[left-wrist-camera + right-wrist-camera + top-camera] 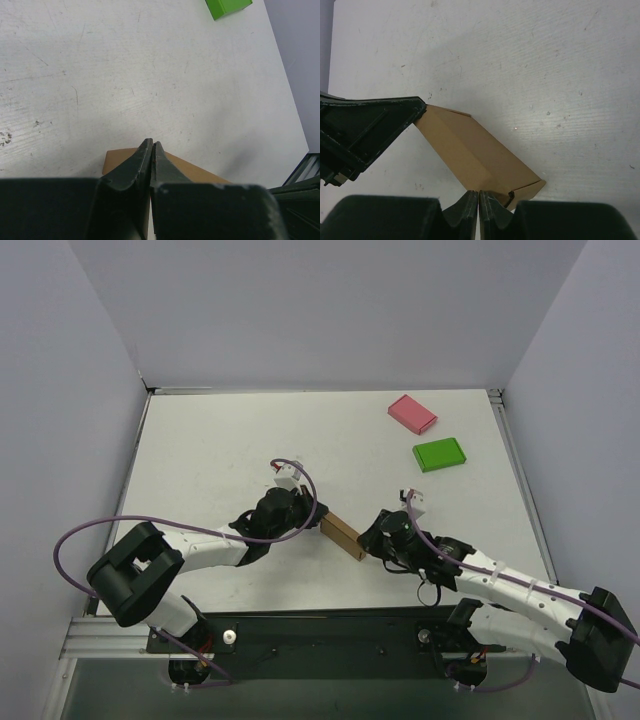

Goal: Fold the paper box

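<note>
From above, the paper box [342,534] sits slantwise at the front middle of the table [230,440], spanning the gap between the left gripper [316,523] and the right gripper [368,544]. In the left wrist view, that gripper's jaws are pressed nearly together, pinching one end of the box. The right wrist view shows its jaws likewise clamped thin on the opposite edge

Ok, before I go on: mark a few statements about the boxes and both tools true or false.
1. The left tool and right tool each pinch an end of the brown box. True.
2. The green box lies nearer the tools than the pink box. True.
3. The green and pink boxes touch. False: they lie apart.
4. The brown box lies flat, untouched. False: both tools hold it.
</note>
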Controlling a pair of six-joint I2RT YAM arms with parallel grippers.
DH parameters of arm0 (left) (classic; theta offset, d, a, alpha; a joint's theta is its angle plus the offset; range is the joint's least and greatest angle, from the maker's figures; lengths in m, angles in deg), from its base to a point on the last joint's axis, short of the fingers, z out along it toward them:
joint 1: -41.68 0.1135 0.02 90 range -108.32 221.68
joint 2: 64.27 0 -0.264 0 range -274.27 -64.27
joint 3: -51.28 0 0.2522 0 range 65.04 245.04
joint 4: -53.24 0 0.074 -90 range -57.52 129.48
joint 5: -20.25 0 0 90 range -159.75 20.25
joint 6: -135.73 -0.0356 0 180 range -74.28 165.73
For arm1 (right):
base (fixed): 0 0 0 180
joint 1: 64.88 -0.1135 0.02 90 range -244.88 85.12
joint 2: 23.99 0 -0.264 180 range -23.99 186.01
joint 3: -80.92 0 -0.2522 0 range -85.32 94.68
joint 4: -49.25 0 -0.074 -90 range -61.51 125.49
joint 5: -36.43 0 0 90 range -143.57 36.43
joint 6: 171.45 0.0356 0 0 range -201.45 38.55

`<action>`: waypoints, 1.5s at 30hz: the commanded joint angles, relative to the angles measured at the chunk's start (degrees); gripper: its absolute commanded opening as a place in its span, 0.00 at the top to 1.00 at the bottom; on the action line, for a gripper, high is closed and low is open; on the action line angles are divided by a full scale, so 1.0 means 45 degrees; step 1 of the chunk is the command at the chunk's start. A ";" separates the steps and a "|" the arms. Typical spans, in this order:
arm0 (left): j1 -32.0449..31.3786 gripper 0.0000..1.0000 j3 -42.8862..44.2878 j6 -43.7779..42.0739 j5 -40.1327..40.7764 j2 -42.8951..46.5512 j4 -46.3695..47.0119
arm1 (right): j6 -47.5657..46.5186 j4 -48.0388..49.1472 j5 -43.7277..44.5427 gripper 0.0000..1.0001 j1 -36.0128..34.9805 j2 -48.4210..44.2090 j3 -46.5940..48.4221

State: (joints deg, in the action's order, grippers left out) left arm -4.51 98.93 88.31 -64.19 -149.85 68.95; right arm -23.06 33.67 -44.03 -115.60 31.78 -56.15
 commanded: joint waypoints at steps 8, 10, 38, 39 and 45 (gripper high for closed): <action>-0.0164 0.91 -0.0480 -0.0480 -0.0045 -0.0572 -0.1901 | 0.1028 -0.0532 0.0204 0.92 -0.0175 0.0186 -0.1852; -0.0184 0.91 -0.0499 -0.0480 -0.0025 -0.0572 -0.1882 | 0.1164 -0.0785 0.0243 0.92 -0.0174 0.0030 -0.2028; -0.0555 0.84 -0.2354 -0.1358 -0.0200 0.0247 0.1222 | 0.1107 -0.0786 0.0693 0.86 -0.1072 -0.1299 -0.2148; -0.0555 0.82 -0.2374 -0.1455 -0.0240 0.0596 0.1282 | 0.0990 -0.0728 0.0692 0.84 -0.1208 -0.1338 -0.1953; -0.0653 0.51 -0.1810 -0.2373 -0.0416 0.2453 0.0231 | -0.0941 -0.0259 0.0166 0.60 -0.1717 -0.1728 -0.0389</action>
State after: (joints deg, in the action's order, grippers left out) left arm -6.89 89.60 82.19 -64.51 -143.86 76.97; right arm -19.04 37.10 -42.15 -122.33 24.72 -61.99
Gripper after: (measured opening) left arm 0.428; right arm 0.323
